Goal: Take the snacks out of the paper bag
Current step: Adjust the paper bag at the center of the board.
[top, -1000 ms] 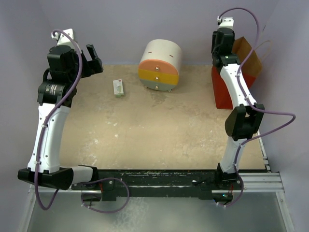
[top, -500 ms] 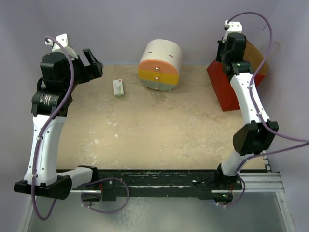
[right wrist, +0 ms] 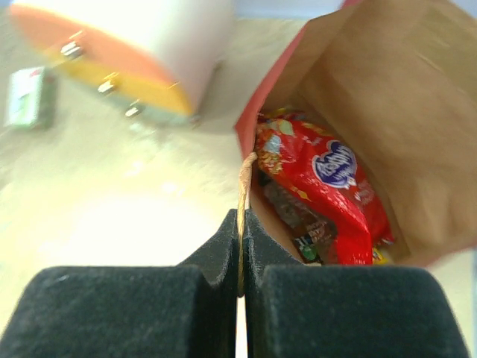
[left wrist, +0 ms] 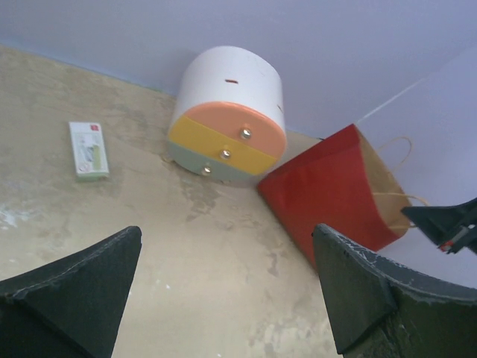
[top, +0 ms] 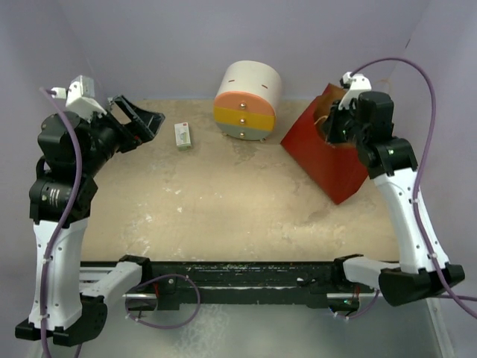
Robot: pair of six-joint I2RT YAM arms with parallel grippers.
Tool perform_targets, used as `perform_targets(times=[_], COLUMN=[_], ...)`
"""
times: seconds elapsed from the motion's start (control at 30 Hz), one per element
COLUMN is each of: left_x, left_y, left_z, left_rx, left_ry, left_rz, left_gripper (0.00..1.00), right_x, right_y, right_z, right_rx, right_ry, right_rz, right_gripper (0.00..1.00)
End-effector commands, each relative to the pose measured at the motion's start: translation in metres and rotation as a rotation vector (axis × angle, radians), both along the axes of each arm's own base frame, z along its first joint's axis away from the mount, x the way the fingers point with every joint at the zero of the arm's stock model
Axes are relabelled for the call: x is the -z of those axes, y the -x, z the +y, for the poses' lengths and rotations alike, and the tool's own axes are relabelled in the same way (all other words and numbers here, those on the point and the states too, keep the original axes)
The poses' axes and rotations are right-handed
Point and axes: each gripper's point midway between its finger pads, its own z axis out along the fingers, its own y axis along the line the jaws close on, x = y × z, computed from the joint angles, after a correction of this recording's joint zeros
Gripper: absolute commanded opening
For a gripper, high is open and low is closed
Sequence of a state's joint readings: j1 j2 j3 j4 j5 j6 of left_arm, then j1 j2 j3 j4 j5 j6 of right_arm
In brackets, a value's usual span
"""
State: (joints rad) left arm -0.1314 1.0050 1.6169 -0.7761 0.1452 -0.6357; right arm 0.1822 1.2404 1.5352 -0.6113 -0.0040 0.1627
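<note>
The red paper bag (top: pixel 319 155) leans tilted at the right of the table, mouth up toward my right gripper (top: pixel 335 123). In the right wrist view my right gripper (right wrist: pixel 241 224) is shut on a thin twisted handle (right wrist: pixel 242 190) of the paper bag (right wrist: pixel 387 97). Inside its brown interior lie a large red chip bag (right wrist: pixel 328 186) with a blue logo and small dark wrappers (right wrist: pixel 309 235) below it. My left gripper (top: pixel 138 119) is open and empty, high at the far left. The bag also shows in the left wrist view (left wrist: pixel 328 194).
A round white drawer unit (top: pixel 247 101) with orange, yellow and grey-green drawers stands at the back centre, just left of the bag. A small white-green box (top: pixel 182 136) lies left of it. Purple walls close the back and sides.
My right arm has swung down and toward the centre, pulling the paper bag by its handle; the bag has tipped and slid leftward. My left arm has drawn back to the left.
</note>
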Motion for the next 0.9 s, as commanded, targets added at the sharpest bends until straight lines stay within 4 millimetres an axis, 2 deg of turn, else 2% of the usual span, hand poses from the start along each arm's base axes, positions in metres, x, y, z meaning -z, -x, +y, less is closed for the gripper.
perform_targets(times=[0.0, 0.03, 0.1, 0.2, 0.3, 0.4, 0.47, 0.57, 0.7, 0.87], left_x=[0.004, 0.004, 0.009, 0.011, 0.020, 0.030, 0.033, 0.038, 0.050, 0.054], left_y=[0.025, 0.031, 0.038, 0.050, 0.062, 0.076, 0.084, 0.093, 0.096, 0.088], left_z=[-0.017, -0.017, -0.017, -0.019, -0.026, -0.031, -0.035, -0.045, -0.065, -0.068], left_rx=[0.081, 0.086, 0.084, 0.093, 0.121, 0.132, 0.146, 0.198, 0.311, 0.332], left_ry=[0.126, 0.129, 0.144, 0.184, 0.240, 0.307, 0.359, 0.443, 0.544, 0.524], left_rz=[0.016, 0.010, 0.018, 0.045, 0.120, 0.183, 0.196, 0.205, 0.281, 0.295], left_gripper=[0.99, 0.99, 0.99, 0.99, 0.99, 0.99, 0.99, 0.99, 0.99, 0.99], right_x=[-0.018, -0.015, -0.016, -0.018, -0.026, -0.033, -0.037, -0.036, -0.030, -0.040], right_y=[0.060, 0.067, 0.083, 0.096, 0.107, 0.111, 0.106, 0.099, 0.107, 0.112], right_z=[0.081, 0.088, 0.119, 0.157, 0.205, 0.246, 0.263, 0.270, 0.261, 0.217], right_rx=[-0.300, -0.313, -0.394, -0.479, -0.580, -0.657, -0.678, -0.664, -0.664, -0.566], right_ry=[-0.193, -0.208, -0.254, -0.335, -0.392, -0.431, -0.454, -0.446, -0.394, -0.286], right_rz=[0.004, 0.009, 0.004, 0.035, 0.043, 0.064, 0.085, 0.111, 0.151, 0.089], right_gripper=[0.00, 0.00, 0.00, 0.00, 0.00, 0.00, 0.00, 0.05, 0.28, 0.78])
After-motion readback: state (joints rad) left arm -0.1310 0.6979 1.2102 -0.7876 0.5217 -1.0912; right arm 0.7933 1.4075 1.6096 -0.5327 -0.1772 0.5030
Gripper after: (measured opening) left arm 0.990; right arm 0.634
